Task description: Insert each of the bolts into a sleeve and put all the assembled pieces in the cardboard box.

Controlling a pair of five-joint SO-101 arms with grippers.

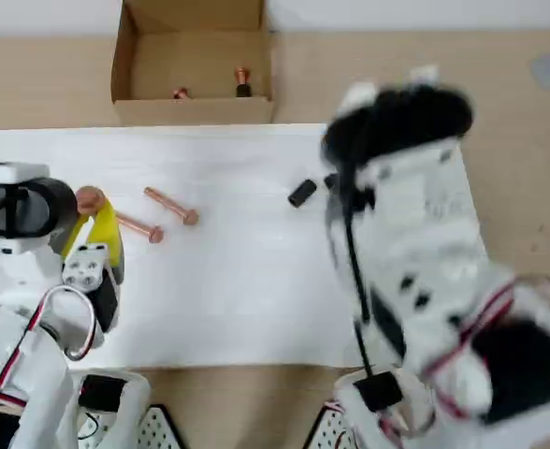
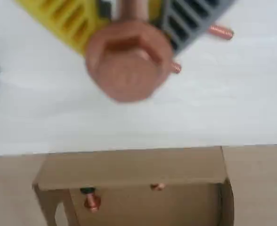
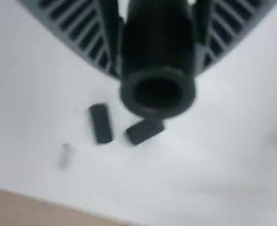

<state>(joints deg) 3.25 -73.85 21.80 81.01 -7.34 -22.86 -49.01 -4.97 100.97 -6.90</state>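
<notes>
Your left gripper point(image 2: 129, 13) is closed on a bolt point(image 2: 129, 61). The shaft sits between the yellow finger point(image 2: 65, 19) and the grey finger point(image 2: 190, 21), and the head stands free toward the wrist camera. This bolt is copper-coloured, with a broad six-sided head.

Your right gripper point(image 3: 157, 26) is clamped on a sleeve point(image 3: 157, 89). It is a short black tube, held above the white sheet point(image 3: 223, 160) with its open end facing the wrist camera.

The high view gives you the layout. Two loose bolts point(image 1: 170, 206) point(image 1: 139, 227) lie on the sheet just beside the left gripper, on the side toward the middle. The cardboard box point(image 1: 125, 56) stands beyond the far edge of the sheet, and two assembled pieces point(image 1: 242, 82) point(image 1: 180, 94) are inside it.

The right wrist view lets you count two loose sleeves point(image 3: 101, 123) point(image 3: 144, 131), lying near each other on the sheet under the held one. In the high view the right arm partly covers one of them.
</notes>
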